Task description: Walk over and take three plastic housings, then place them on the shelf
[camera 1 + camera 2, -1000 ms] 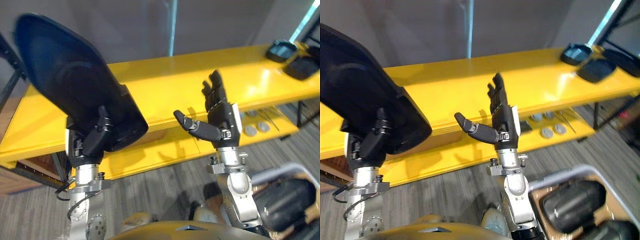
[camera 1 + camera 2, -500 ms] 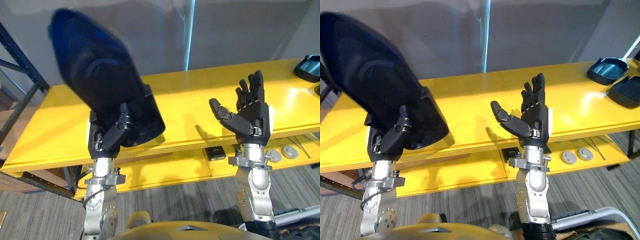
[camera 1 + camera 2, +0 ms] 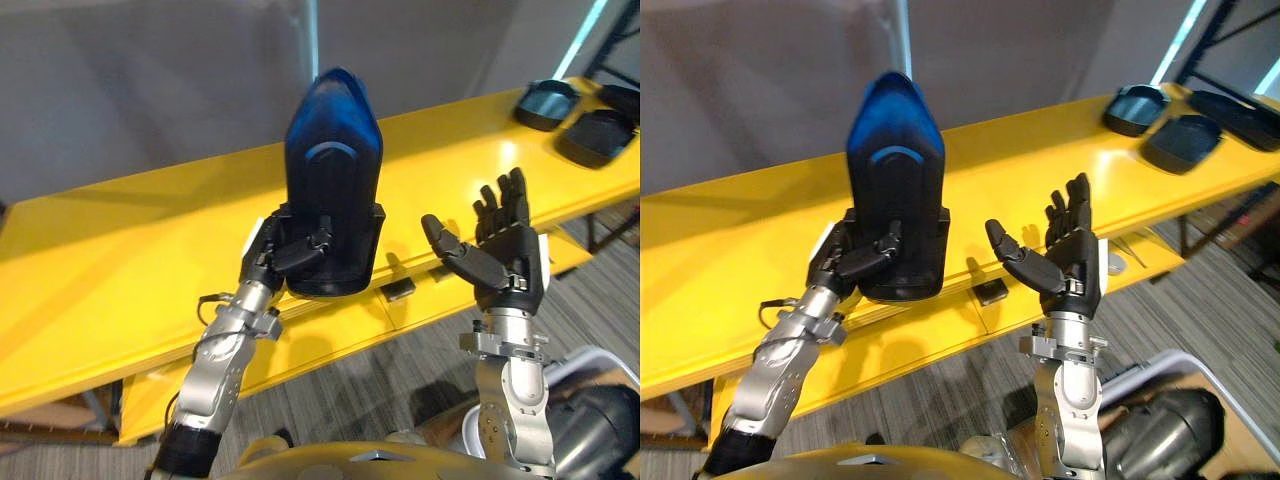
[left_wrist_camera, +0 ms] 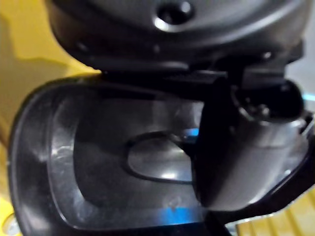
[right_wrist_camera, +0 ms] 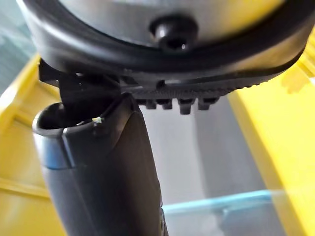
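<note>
A dark blue-black plastic housing (image 3: 335, 190) stands upright above the yellow shelf (image 3: 150, 250), and my left hand (image 3: 290, 250) is shut on its lower end. In the left wrist view the housing's hollow inside (image 4: 123, 167) shows past my thumb (image 4: 241, 152). My right hand (image 3: 495, 255) is raised to the right of the housing, palm up, open and holding nothing. Three more dark housings (image 3: 545, 103) (image 3: 597, 135) lie at the shelf's far right end; all also show in the right eye view (image 3: 1137, 108) (image 3: 1180, 142).
A lower yellow shelf (image 3: 330, 340) runs under the top one, with a small dark block (image 3: 400, 290) on it. A grey wall stands behind the shelf. Grey wood-grain floor (image 3: 400, 390) lies in front. A bin with dark housings (image 3: 1160, 430) shows at the lower right.
The camera has swung, so the whole picture has shifted. The housing in my left hand has turned from tilted left to upright and sits nearer the middle. My right hand stays open.
</note>
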Tool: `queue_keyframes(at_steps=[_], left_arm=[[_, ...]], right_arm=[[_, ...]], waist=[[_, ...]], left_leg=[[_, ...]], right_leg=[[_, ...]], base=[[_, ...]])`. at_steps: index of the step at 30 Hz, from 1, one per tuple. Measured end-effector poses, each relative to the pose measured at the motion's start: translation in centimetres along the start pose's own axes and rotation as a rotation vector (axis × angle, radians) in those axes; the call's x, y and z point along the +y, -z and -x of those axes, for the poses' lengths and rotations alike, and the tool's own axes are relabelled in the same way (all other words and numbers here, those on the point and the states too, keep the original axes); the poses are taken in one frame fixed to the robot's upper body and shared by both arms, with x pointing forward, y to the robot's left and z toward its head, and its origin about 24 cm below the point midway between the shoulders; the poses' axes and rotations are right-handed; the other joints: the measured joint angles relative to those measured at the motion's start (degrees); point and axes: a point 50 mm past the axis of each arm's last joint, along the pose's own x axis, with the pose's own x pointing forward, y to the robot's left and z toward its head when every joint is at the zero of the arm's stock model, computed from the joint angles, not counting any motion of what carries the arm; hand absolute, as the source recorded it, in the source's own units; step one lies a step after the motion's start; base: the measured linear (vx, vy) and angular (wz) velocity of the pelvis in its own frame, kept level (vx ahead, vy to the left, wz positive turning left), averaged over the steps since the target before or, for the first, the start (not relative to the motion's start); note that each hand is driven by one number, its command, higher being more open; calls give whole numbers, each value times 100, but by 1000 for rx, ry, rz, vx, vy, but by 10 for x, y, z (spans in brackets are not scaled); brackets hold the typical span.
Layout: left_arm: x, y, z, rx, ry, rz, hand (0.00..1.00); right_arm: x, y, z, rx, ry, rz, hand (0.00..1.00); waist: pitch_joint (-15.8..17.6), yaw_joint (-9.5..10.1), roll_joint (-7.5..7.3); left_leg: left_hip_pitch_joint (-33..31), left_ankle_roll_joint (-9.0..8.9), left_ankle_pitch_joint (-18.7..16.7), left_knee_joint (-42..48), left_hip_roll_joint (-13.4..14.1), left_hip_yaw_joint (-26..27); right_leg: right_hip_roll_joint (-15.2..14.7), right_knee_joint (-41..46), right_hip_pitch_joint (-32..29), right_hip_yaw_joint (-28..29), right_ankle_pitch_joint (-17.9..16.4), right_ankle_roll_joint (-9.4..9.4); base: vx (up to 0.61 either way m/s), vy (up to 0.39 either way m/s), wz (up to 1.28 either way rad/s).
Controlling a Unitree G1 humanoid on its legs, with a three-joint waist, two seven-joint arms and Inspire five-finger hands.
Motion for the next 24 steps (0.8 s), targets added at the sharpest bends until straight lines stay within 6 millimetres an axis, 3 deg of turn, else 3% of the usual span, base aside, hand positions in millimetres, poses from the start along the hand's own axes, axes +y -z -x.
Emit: queue_keyframes(at_steps=[3,4,6,11,20,24], left_arm=[[6,7,-10,50,-51,-8,0],[12,7,-18,59,-95,28,0],[13,3,-23,48,-109,46,0],[17,-10,-39,28,-164,56,0],[54,-4,-54,120,-383,218,0],[56,-3,-61,153,-408,242,0]], right_arm=[[-2,-11,-2,-56,-7,11,100],[-4,-20,-2,-102,-19,45,100],[-5,-22,-2,-111,-41,152,100],[15,-10,7,-38,-187,157,100],[52,20,27,151,-407,44,100],[59,25,30,189,-435,16,100]], waist=[[-3,-149,-8],[-2,-288,-17],[-4,-359,-14],[-20,-457,13],[-19,-587,37],[-41,-603,112]], left_leg=[[60,7,14,-100,6,177],[103,-4,77,-217,22,300],[216,-47,166,-384,42,391],[369,-103,454,-762,89,524],[405,-94,534,-873,89,525],[332,-86,597,-877,87,486]], right_leg=[[21,-11,-87,182,1,3],[57,-14,-183,305,27,45],[108,-17,-195,377,32,53],[261,-12,-275,450,40,48],[290,15,-297,465,39,49],[292,23,-358,449,42,53]], base=[[-48,17,-42],[-40,-18,-36],[-25,-27,-31],[-4,-26,-8],[-7,-3,0],[-18,-3,3]])
